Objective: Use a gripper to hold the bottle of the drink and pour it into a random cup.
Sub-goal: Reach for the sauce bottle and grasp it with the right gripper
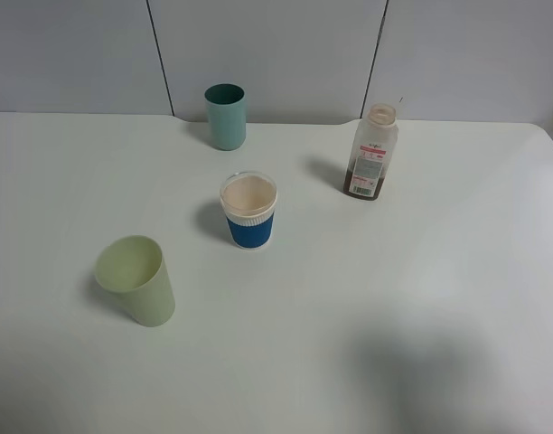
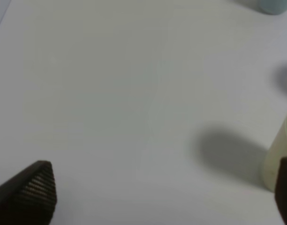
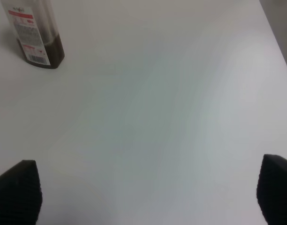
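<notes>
One bottle (image 1: 375, 152) — white label (image 1: 370, 168), red stripe, print unreadable.

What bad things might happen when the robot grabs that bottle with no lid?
The bottle stands open with brown drink inside, so a clumsy nudge from the right gripper, which is wide open and apart from it, might tip it and spill. The blue-sleeved cup is short; pouring too fast might splash over its rim.

I see a white worktop (image 1: 412, 307), brown drink (image 1: 360, 186) in the clear bottle (image 1: 375, 152) (white label (image 1: 369, 168), red stripe), a blue-sleeved white cup (image 1: 249, 213), a teal cup (image 1: 226, 116), a green cup (image 1: 137, 280).
</notes>
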